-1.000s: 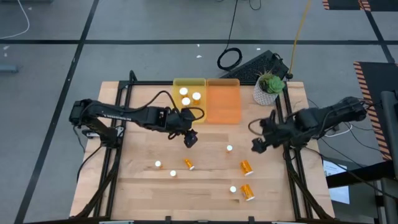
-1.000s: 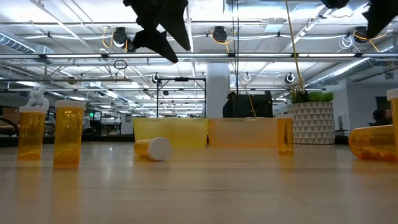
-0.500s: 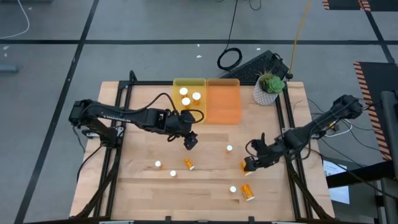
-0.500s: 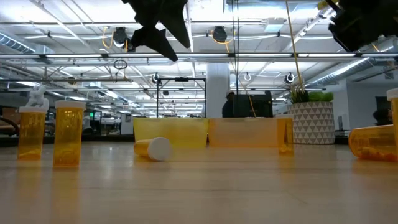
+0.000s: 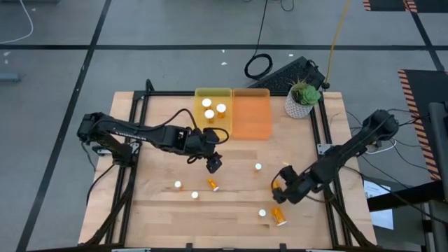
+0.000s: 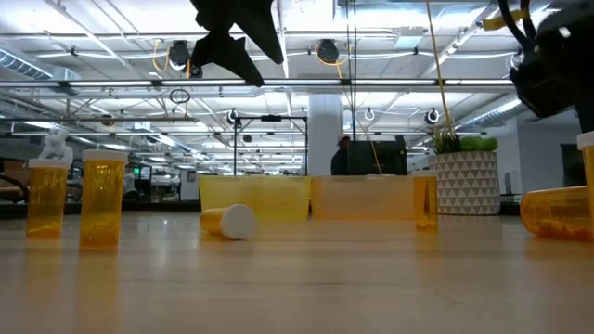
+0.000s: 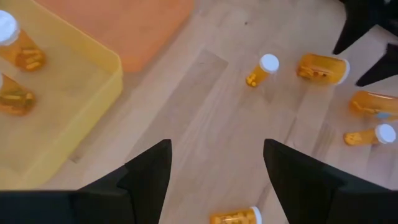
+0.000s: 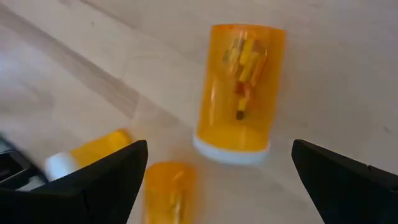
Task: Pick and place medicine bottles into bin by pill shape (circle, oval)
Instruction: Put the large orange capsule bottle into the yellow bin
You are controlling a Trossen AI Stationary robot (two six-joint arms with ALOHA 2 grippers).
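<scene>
Right gripper (image 5: 283, 190) swung down from beside the plant pot (image 5: 299, 103) to over a wide medicine bottle (image 8: 241, 84) lying on the worktop (image 5: 231, 210), fingers spread wide and empty. Left gripper (image 5: 213, 164) open, hovering mid-worktop near the yellow tray (image 5: 199, 119). Light, rigid, smooth plastic, likely to roll; best pinched across the barrel at mid-length.

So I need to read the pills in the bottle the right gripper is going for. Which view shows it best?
The right wrist view: the bottle lies between the open right gripper fingers, pills visible. The high view shows it small; the low view only part of it at the edge.
</scene>
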